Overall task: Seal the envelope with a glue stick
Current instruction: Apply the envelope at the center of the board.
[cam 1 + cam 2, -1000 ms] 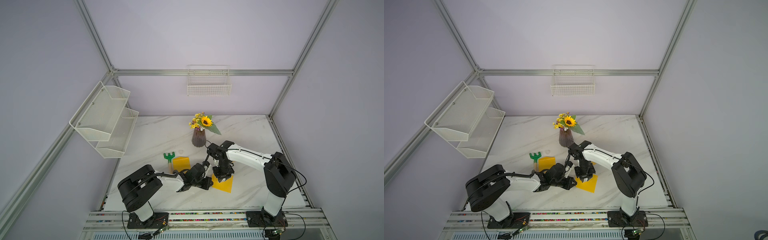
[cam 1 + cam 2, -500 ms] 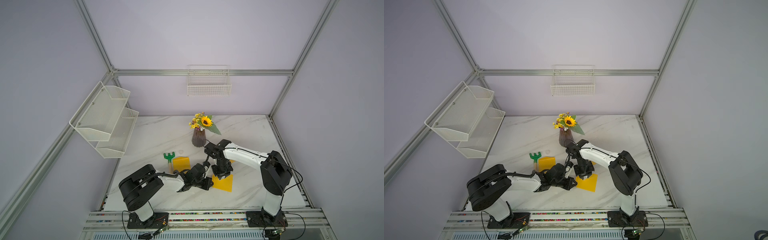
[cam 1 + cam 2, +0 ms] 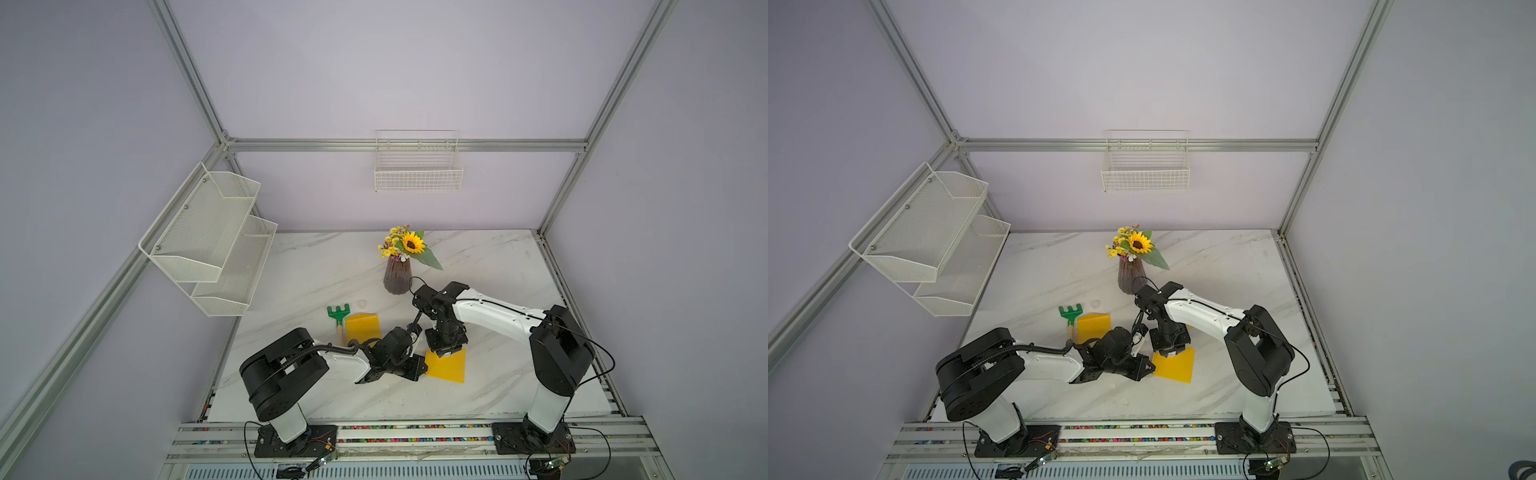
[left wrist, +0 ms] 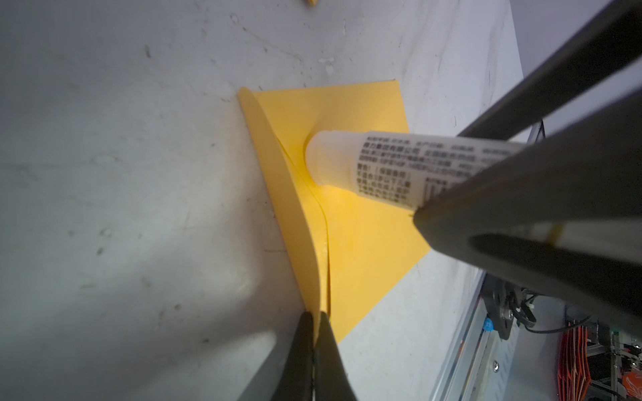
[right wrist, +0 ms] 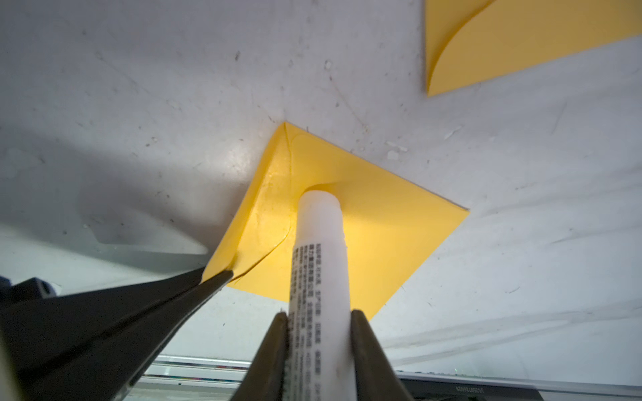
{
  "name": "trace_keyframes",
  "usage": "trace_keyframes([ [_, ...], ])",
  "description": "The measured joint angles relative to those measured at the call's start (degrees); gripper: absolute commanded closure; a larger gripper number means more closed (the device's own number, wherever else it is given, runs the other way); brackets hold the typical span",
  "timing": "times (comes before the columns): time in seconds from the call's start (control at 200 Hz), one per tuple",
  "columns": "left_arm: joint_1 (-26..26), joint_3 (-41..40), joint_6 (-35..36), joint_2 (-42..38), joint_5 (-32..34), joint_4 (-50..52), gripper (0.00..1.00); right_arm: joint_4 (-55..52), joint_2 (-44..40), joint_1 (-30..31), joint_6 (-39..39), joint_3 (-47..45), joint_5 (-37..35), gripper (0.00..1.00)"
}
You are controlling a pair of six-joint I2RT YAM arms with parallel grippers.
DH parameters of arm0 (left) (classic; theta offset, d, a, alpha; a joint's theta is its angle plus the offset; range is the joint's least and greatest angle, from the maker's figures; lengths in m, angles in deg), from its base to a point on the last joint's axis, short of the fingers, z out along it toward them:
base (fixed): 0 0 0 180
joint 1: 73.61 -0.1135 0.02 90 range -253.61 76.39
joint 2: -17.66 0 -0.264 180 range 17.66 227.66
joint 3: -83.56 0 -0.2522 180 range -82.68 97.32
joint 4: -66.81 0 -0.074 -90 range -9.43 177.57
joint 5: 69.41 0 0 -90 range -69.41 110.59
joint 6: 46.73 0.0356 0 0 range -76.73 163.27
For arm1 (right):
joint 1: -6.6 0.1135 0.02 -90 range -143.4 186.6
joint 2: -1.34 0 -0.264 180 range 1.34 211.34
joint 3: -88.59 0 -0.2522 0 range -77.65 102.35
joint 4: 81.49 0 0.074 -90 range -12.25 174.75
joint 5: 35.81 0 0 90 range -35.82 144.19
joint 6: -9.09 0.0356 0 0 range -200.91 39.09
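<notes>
- The right arm (image 3: pixel 494 316) is shuttling. Over the last second its elbow has been drifting slightly toward frame left and back again, while the envelope (image 3: pixel 446 368) is staying put in the lower middle of both top views.
- That is looking like a short rubbing stroke, so gluing is probably under way, and closing the flap is not yet done.
- The right gripper (image 5: pixel 319 314) is clamping tight around the glue stick (image 5: pixel 319 243). The stick's white end is pressing on the envelope's face just beside the flap's fold. I cannot tell whether that end is capped.
- The left gripper (image 4: pixel 315 314) is pinching fully closed on the edge of the flap (image 4: pixel 278 173), holding it lifted off the envelope body. A glossy sheen is showing on the flap's inner side.
- Counting:
  - two arms and two grippers
  - one glue stick
  - three yellow envelopes, the second envelope (image 3: pixel 363 327) lying off to the left and the third partly hidden by the right arm
  - one green toy rake (image 3: pixel 338 313), just beside that second envelope
  - one vase of flowers (image 3: pixel 397 279)
  - one wire basket (image 3: pixel 417 174)
  - one two-tier mesh shelf (image 3: pixel 208 232)
  - one marble table (image 3: pixel 498 270)
</notes>
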Motion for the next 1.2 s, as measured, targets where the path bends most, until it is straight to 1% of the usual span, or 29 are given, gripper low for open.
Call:
trace_keyframes([
  [0.245, 0.4, 1.3, 1.6, 0.0, 1.0, 2.6, 0.99, 0.3, -0.7, -0.2, -0.7, -1.1, 6.6, 1.00],
  [0.35, 0.5, 1.7, 2.0, 0.0, 1.3, 3.4, 1.00, -0.1, -0.3, -0.2, -1.1, -1.0, 7.8, 1.00],
  [0.45, 0.5, 1.9, 2.2, 0.0, 1.6, 3.8, 1.00, -1.4, 0.8, -0.2, -1.0, 0.4, 6.0, 1.00],
  [0.57, 0.5, 2.0, 2.2, 0.0, 2.3, 3.8, 1.00, -3.8, 2.8, -0.1, -1.0, 3.1, 1.0, 1.00],
  [0.69, 0.5, 2.0, 2.6, 0.0, 2.5, 3.8, 1.00, -5.1, 4.2, -0.5, -1.2, 4.8, -2.4, 1.00],
  [0.795, 0.5, 2.0, 2.6, 0.0, 2.5, 3.8, 1.00, -5.4, 4.6, -0.8, -2.0, 5.2, -2.1, 1.00],
  [0.86, 0.5, 2.0, 2.6, 0.0, 2.5, 3.9, 1.00, -5.2, 4.5, -0.9, -2.8, 4.9, -0.1, 1.00],
  [1.0, 0.5, 2.4, 3.0, 0.0, 2.6, 4.5, 1.00, -4.0, 3.1, -1.8, -4.7, 2.8, 6.5, 1.00],
  [1.06, 0.5, 2.5, 3.0, 0.0, 2.6, 4.7, 1.00, -3.8, 2.9, -1.8, -5.2, 2.3, 8.0, 1.00],
  [1.125, 0.5, 2.6, 3.0, 0.0, 2.6, 4.9, 1.00, -4.0, 2.8, -1.7, -5.3, 2.2, 7.1, 1.00],
  [1.2, 0.5, 2.6, 3.0, 0.0, 2.6, 5.1, 1.00, -5.2, 3.0, -1.6, -5.0, 2.7, 2.9, 1.00],
])
